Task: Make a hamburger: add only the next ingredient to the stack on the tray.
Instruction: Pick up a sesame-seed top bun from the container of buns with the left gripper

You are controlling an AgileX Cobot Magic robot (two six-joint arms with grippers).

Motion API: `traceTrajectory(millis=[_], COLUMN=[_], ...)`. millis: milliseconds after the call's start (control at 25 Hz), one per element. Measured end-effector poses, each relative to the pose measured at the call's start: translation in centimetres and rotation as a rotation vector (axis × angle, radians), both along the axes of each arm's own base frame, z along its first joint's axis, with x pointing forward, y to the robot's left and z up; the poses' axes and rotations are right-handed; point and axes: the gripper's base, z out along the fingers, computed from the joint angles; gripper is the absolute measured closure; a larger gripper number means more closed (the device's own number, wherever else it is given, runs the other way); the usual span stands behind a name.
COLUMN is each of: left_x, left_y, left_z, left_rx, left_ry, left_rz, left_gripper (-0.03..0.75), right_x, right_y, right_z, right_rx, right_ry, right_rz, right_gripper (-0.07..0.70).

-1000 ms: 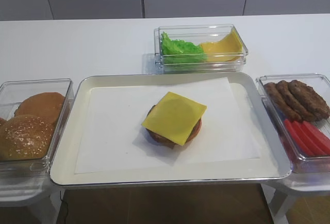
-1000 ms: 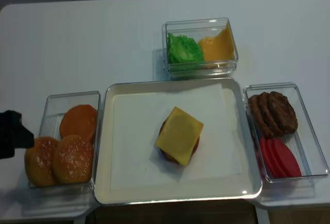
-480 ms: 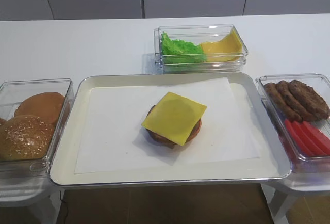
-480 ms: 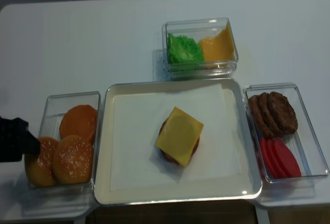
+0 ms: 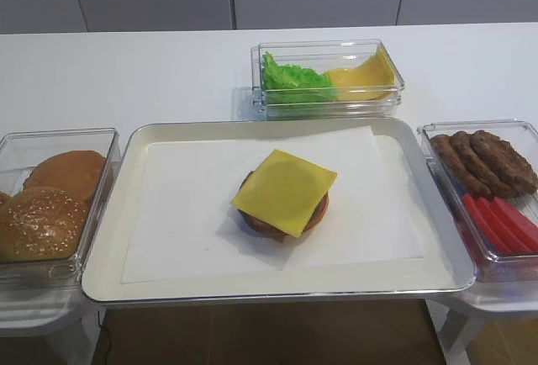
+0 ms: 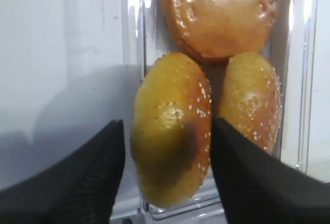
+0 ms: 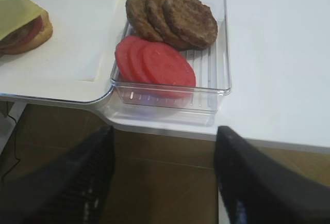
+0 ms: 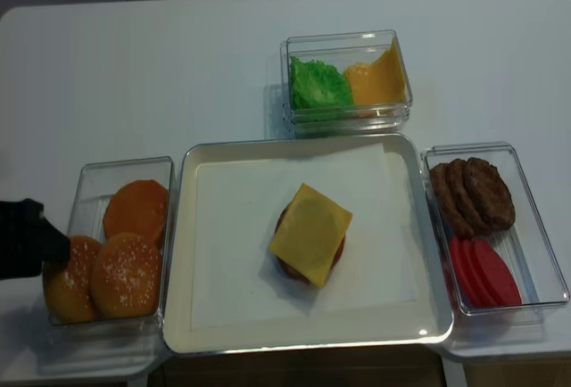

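Two sesame-seeded bun tops lie in the clear box (image 8: pixel 85 173) left of the tray (image 8: pixel 178 253). My left gripper (image 6: pixel 166 123) is open, its fingers either side of the outer sesame bun top (image 6: pixel 170 131) (image 8: pixel 70 289), with a gap showing on the left. The other sesame bun top (image 6: pixel 250 108) (image 8: pixel 125 273) lies beside it. The stack (image 5: pixel 283 193) (image 8: pixel 310 234), a brown base under a yellow cheese slice, sits mid-tray. My right gripper (image 7: pixel 165 131) hangs open and empty off the table's front edge, over the floor.
A smooth seedless bun (image 8: pixel 136 210) shares the left box. A box of lettuce and cheese (image 5: pixel 328 79) stands behind the tray. A box of brown patties and red tomato slices (image 7: pixel 170 38) stands to the right of the tray.
My left gripper has edged right and slightly down toward the outer sesame bun top. The food and the right gripper have not moved.
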Motion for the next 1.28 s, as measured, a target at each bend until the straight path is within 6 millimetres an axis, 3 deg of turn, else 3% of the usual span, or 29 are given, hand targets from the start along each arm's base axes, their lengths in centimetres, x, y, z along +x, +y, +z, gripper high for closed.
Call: traceTrajectory(millis=[1280], left_x=[0.21], left_y=[-0.11], left_z=[-0.47], left_rx=[-0.033], left_ry=[0.018], left_rz=[-0.046], left_gripper=[0.330], right_x=[0.00], right_y=[0.00], right_z=[0.00], right_rx=[0.001], right_ry=[0.000], right_rz=[-0.001], right_gripper=[0.171])
